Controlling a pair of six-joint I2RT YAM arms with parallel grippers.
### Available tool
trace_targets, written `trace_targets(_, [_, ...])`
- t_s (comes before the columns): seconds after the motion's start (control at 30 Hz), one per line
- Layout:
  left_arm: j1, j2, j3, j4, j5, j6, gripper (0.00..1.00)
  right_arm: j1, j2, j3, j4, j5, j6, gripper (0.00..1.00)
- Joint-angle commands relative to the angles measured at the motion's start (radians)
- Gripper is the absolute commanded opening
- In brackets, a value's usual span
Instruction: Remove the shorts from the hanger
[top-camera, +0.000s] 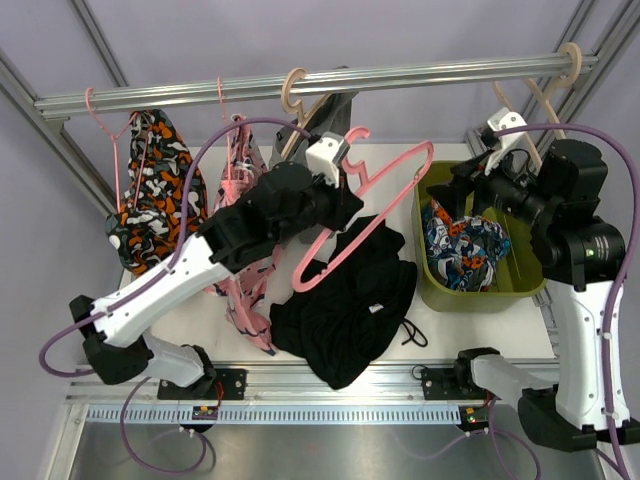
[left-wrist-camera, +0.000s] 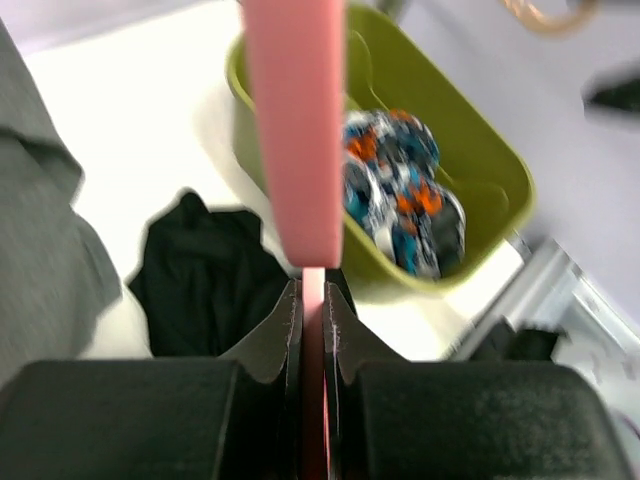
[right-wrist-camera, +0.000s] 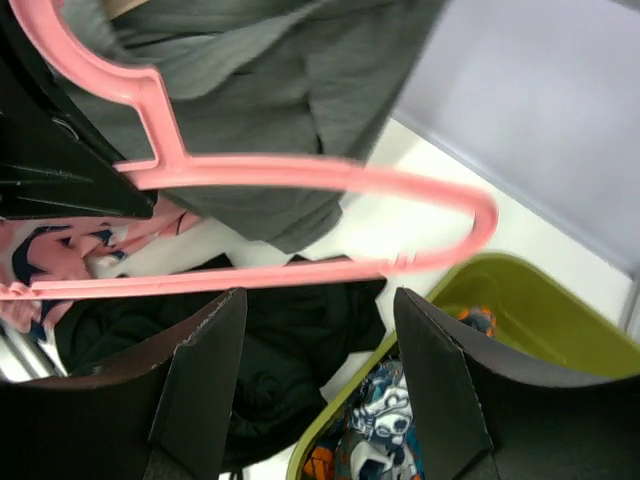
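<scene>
My left gripper (top-camera: 343, 168) is shut on a bare pink hanger (top-camera: 372, 205) and holds it tilted above the table; its jaws pinch the hanger's bar (left-wrist-camera: 312, 300). Plain black shorts (top-camera: 350, 300) lie crumpled on the table under it. Grey shorts (top-camera: 328, 110) hang on the rail behind the left arm. Black-orange-white patterned shorts (top-camera: 150, 195) hang at the far left, and another patterned pair (top-camera: 460, 245) lies in the green bin (top-camera: 432, 280). My right gripper (top-camera: 470, 180) is open and empty over the bin's left rim (right-wrist-camera: 320, 330), beside the pink hanger (right-wrist-camera: 300, 170).
A pink patterned garment (top-camera: 240, 210) hangs on a pink hanger beside the left arm. Bare wooden hangers (top-camera: 545, 85) hang at the right end of the metal rail (top-camera: 420, 72). Slanted frame bars stand at both sides.
</scene>
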Motion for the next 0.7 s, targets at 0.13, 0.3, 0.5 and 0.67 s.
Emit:
trace_targets(0.13, [0.001,0.202,0.269,0.121,-0.236,0.027,0.0,-0.023,-0.14,-0.143,0.111,0.148,0.201,0.68])
trace_targets(0.3, [0.001,0.369,0.499,0.109,-0.287,0.039,0.0,-0.027,-0.182,-0.215,0.142,0.181,0.235,0.68])
trace_targets(0.5, [0.006,0.468,0.629,0.129,-0.362,0.057,0.0,-0.027,-0.24,-0.293,0.191,0.178,0.275,0.67])
trace_targets(0.67, [0.026,0.517,0.656,0.123,-0.366,0.03,0.0,-0.027,-0.266,-0.321,0.203,0.181,0.306,0.67])
